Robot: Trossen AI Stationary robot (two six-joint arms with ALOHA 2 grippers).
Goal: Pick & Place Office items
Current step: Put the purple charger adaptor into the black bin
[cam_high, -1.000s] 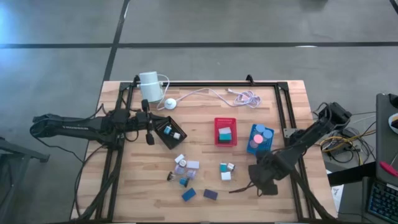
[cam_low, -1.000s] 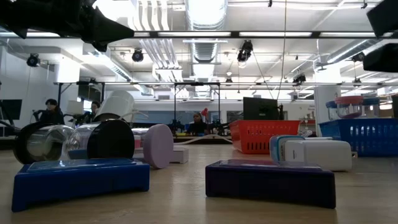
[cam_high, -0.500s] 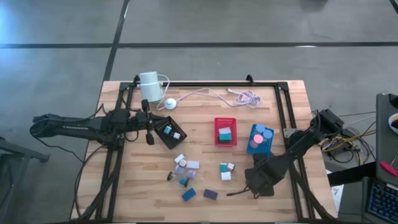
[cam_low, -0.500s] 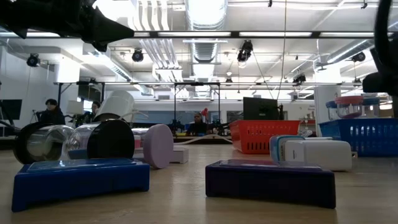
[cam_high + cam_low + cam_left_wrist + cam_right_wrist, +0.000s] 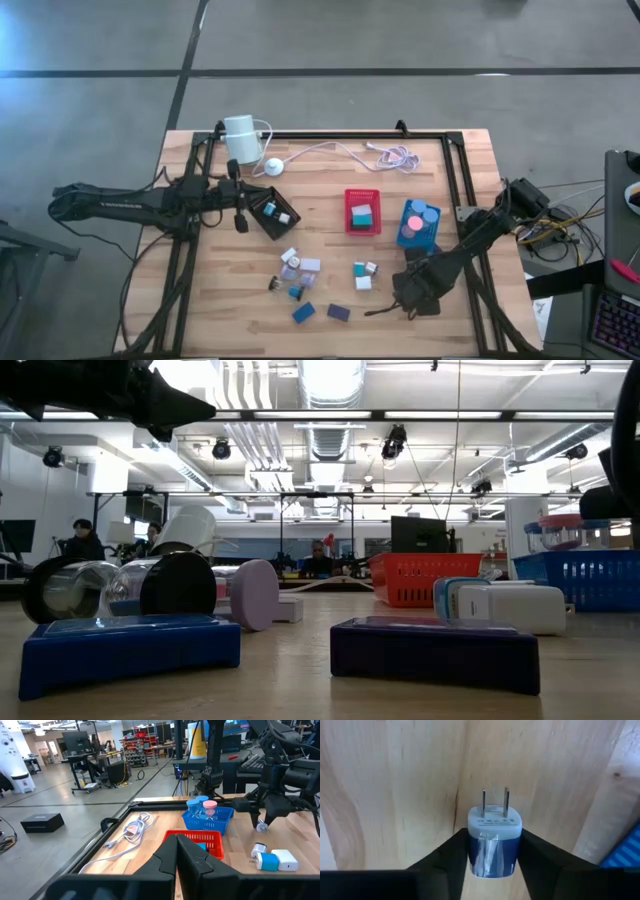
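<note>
The right arm has swung in from the desk's right edge, and its end effector now pinches a blue-and-white plug adapter near the front right, close beside the blue tray. That looks like a fresh pick awaiting placement. The left end effector, pressed together, waits by the black tray.

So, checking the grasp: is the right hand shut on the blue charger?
Yes: the right hand presses both sides of the blue charger, prongs pointing outward.
</note>
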